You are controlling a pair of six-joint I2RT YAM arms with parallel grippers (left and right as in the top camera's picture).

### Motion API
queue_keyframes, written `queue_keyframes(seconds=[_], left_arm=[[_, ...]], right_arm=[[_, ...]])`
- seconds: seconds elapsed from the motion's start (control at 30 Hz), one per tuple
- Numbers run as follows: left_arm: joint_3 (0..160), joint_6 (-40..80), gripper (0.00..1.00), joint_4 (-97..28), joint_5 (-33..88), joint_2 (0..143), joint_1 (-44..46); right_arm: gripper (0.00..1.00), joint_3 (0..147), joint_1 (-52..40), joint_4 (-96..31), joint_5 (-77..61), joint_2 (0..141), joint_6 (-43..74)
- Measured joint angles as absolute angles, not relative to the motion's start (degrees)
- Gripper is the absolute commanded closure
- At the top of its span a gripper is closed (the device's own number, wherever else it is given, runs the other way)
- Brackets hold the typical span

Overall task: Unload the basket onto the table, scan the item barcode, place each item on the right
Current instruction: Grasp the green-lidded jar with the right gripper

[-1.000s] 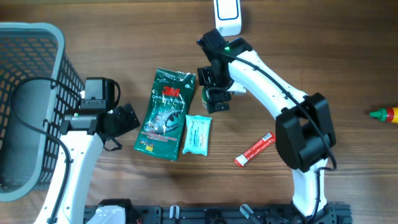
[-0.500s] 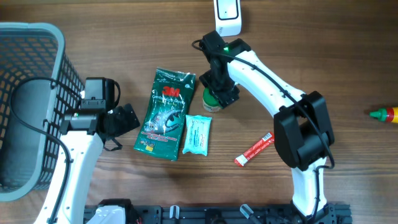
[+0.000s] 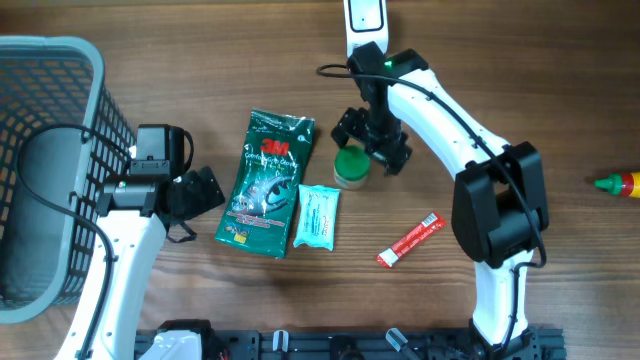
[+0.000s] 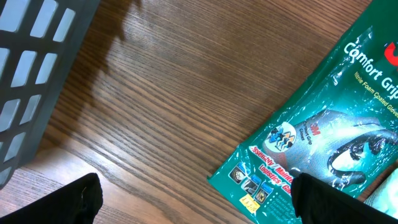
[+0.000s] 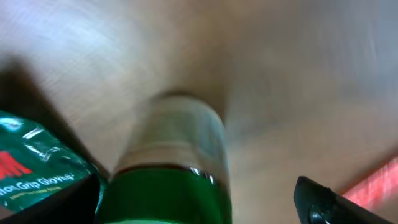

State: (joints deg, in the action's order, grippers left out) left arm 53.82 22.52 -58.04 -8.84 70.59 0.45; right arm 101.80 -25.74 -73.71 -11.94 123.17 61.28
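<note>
Two white arms point(image 3: 440, 112) with black joints point(image 3: 497, 212), black cables point(image 3: 85, 222), green light point(image 3: 388, 66).

Wooden table point(image 3: 200, 60), visible grain, low sheen. Green glove packet point(image 3: 266, 185): glossy crinkled plastic film. Grey basket point(image 3: 112, 130): matt moulded plastic lattice. Clear smooth-walled jar point(image 3: 351, 168), green lid. Red sachet point(image 3: 409, 240): shiny wrapper. Right arm shell point(image 3: 440, 108): smooth white plastic.

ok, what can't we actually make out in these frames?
jar label: right wrist view, motion blur; overhead, too small.
scanner: overhead, cut by top edge.
sauce bottle: overhead, cut by right edge.
glove pack: left wrist, cut by right edge.
red sachet print: overhead, too small.
</note>
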Motion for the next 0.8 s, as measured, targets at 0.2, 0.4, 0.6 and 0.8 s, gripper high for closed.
queue_keyframes(seconds=[0.2,0.4,0.6,0.8], left_arm=[[53.8,22.5,0.0,-58.0,-8.8,70.6,0.4],[53.8,22.5,0.0,-58.0,-8.8,70.6,0.4],[53.8,22.5,0.0,-58.0,-8.8,70.6,0.4],[53.8,22.5,0.0,-58.0,-8.8,70.6,0.4]], right_arm=[[0.0,101.8,-26.3,-77.7,-14.3,123.2,88.1],[0.0,101.7,-28.0,-75.3,-14.1,123.2,97.6],[0.25,94.3,-30.7,-69.7,-14.0,123.2,103.9],[0.33,92.4,-31.1,-69.1,-11.6,123.1,98.6]])
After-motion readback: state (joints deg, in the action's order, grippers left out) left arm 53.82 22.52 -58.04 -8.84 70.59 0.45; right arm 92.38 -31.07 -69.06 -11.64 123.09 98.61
